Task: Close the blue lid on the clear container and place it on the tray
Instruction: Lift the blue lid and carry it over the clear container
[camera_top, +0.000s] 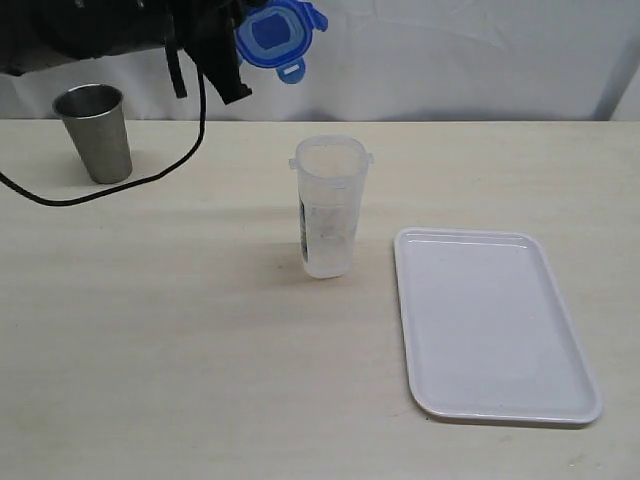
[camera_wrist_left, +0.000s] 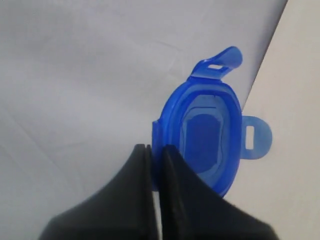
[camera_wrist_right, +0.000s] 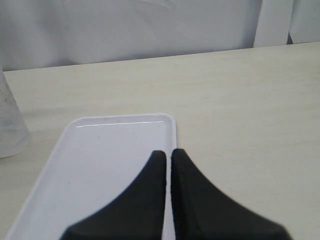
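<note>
L claw (camera_wrist_left: 156, 150) was clamped on blue lid (camera_wrist_left: 205, 135) edge, held high, prob. for capping open clear container (camera_top: 328, 205); R claw (camera_wrist_right: 168, 152) together, empty, short of tray (camera_wrist_right: 100, 160).

A robot test station of the lab kind is on show here. A pale wood-grain tabletop (camera_top: 200, 360) is backed by a plain white cloth (camera_top: 460, 60), creased and hung as a backdrop. A few props are set out well apart: a steel cup (camera_top: 96, 132), a clear container (camera_top: 329, 205), a tray (camera_top: 497, 325). A black robot arm (camera_top: 100, 30) is seen above, and a black cable (camera_top: 48, 203) is hung from it.
</note>
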